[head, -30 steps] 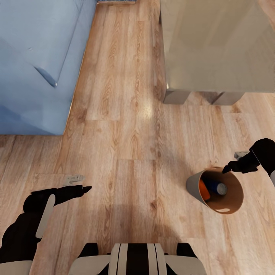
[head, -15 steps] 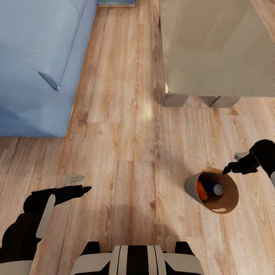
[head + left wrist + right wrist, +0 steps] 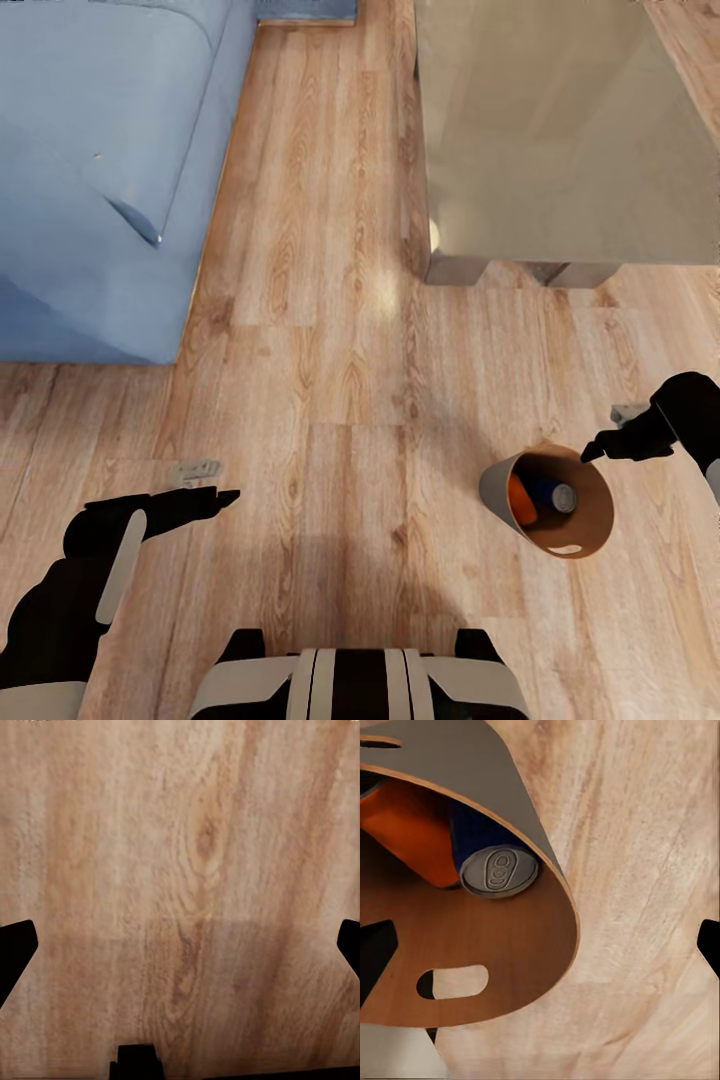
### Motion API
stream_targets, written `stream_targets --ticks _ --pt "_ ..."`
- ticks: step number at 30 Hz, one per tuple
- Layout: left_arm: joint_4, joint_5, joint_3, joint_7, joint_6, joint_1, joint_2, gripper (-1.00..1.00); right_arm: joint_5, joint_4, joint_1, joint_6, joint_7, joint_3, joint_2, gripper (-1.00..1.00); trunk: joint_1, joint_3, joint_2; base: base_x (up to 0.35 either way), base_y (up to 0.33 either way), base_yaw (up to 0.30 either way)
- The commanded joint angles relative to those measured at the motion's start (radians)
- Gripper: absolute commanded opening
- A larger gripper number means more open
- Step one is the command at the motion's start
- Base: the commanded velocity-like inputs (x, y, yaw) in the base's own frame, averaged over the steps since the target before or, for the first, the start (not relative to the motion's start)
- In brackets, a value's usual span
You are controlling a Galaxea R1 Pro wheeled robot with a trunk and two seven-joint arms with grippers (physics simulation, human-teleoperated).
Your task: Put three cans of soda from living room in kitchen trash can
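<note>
The tapered round grey bin sits in the lower right of the head view, tipped so its brown inside faces the camera, and cans lie in it: an orange soda can [image 3: 518,498] against the near wall and a dark blue soda can with a silver top [image 3: 553,493] beside it. In the right wrist view the blue can [image 3: 495,862] rests touching the orange one [image 3: 412,832], just above an oval handle cut-out [image 3: 454,981]. Only two cans can be made out; whether a third lies hidden under them cannot be told.

The black right gripper [image 3: 590,450] reaches the bin's far rim but is not carrying it; its fingers are spread wide (the wrist view shows only dark finger edges at the frame's sides). The black left gripper [image 3: 225,494] hangs at lower left over bare light wood floor [image 3: 340,300], fingers spread wide and holding nothing [image 3: 180,945].

Over the last second the blue sofa [image 3: 90,180] at upper left and the glass-topped low table [image 3: 560,130] at upper right have slid downward in frame while both arms kept their pose: the view, and likely the base, is moving, not the furniture. This looks like transit, with the kitchen not yet in sight.
</note>
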State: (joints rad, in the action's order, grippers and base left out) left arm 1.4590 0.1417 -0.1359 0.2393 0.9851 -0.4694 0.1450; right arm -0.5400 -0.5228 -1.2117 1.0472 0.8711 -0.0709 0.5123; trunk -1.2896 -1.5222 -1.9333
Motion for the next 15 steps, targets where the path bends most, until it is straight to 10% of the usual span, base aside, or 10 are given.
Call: stream_targets --ticks 1,15 --pt "-0.001 0.000 0.000 -0.002 0.000 0.000 0.000 1.00 0.001 -0.036 0.024 0.000 0.001 0.001 0.000 1.00 0.004 0.003 0.007 0.000 0.000 0.000" --pt "-0.004 0.000 0.001 -0.019 -0.001 0.000 -0.002 1.00 0.007 -0.244 0.199 0.000 0.008 0.010 0.010 1.00 0.058 0.047 0.105 0.000 0.000 0.000"
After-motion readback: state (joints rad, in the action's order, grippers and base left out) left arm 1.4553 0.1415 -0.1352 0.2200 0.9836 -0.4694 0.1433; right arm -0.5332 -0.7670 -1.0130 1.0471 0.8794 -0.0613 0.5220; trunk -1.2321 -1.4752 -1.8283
